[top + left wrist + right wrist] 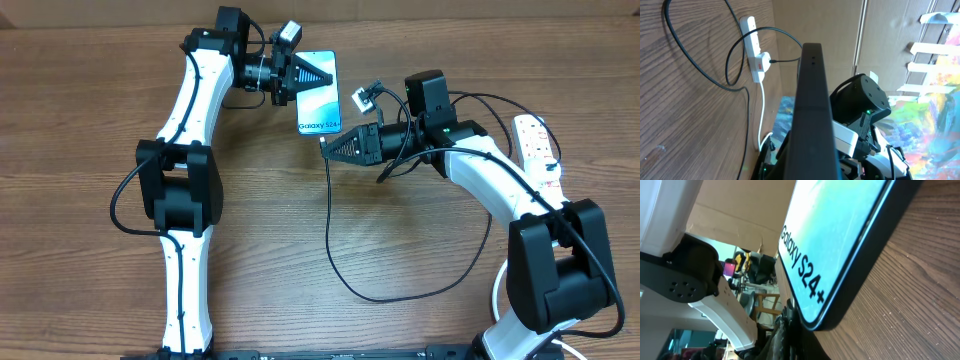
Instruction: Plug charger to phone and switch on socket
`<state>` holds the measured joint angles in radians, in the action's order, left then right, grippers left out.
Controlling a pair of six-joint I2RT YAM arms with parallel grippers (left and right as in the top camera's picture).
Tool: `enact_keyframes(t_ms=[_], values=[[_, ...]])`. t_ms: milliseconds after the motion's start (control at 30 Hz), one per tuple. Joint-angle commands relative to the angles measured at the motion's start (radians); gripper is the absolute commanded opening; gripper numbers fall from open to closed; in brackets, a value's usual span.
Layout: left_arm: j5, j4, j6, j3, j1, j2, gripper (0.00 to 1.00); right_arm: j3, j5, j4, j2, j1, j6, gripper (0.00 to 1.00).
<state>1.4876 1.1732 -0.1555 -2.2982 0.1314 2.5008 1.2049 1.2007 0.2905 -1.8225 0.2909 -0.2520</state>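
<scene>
The phone (pixel 318 100) sits at the upper middle of the overhead frame, screen up, with its lettered short edge turned toward the lower right. The left hand (pixel 328 75) reaches in from the upper left and is closed on the phone. In its own wrist view the phone's dark rim (pixel 812 125) runs straight up the centre, as it would if pinched edge-on between the fingers. This grip looks meant to brace the phone so that it cannot slide when the plug is pushed in.

The right hand (pixel 325 147) is also closed. Its tip points at the lettered edge and lies just beside it. The charger (pixel 335 250) comes out at that tip, so I judge the plug end is pinched there, though the connector is too small to make out. The cable loops slackly across the bench (pixel 80 300) toward the socket (pixel 535 140) at the right edge, leaving free play for the insertion.

The right wrist view shows the phone (pixel 840 230) tilted, held up clear of the wood. I cannot tell whether the plug has entered the port, nor whether the socket's switch is on
</scene>
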Motion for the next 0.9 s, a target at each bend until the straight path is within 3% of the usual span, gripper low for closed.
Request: enact_keyframes(t_ms=[0,867], values=[[0.031,-0.003,-0.008,-0.021,0.009,-0.021,0.04,0.012,0.005,-0.008,0.024,0.008,-0.014,0.04],[0.031,-0.004,-0.005,-0.021,0.010,-0.021,0.04,0.012,-0.038,-0.028,0.024,0.018,-0.033,0.04]])
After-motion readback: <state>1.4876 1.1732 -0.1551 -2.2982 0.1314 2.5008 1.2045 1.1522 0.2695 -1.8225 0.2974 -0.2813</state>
